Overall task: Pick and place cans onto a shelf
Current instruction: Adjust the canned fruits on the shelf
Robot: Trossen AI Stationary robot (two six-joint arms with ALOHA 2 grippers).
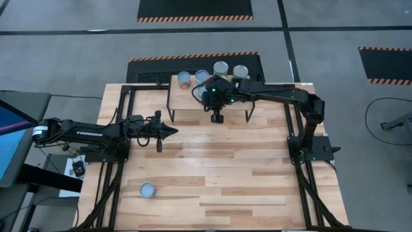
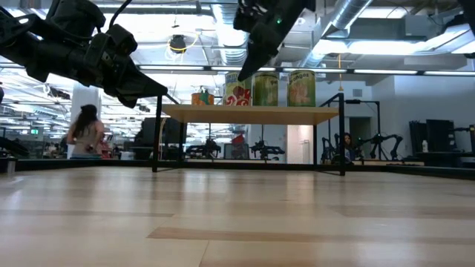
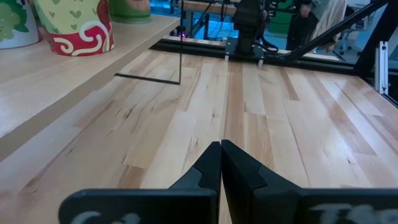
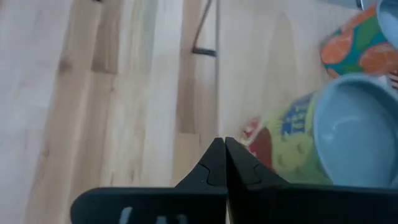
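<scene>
The shelf [image 1: 193,106] stands at the table's far side on thin black legs. Several cans [image 1: 221,68] stand along its far edge; the low view shows them in a row [image 2: 266,87]. A lone can [image 1: 147,189] stands upright on the table near the front left. My right gripper [image 1: 217,116] hangs shut above the shelf's near edge and slants downward. Its wrist view shows its shut fingertips [image 4: 224,148] next to a yellow-labelled can [image 4: 292,146] with a silvery-blue lid. My left gripper [image 1: 172,131] is shut and held nearly level over the table, left of the shelf.
Black frame rails [image 1: 122,116] run along the table's left and right sides. The right arm's base [image 1: 309,145] stands at the right edge. The wooden top between the shelf and the lone can is bare. In the low view a person [image 2: 87,133] shows in the room beyond the table.
</scene>
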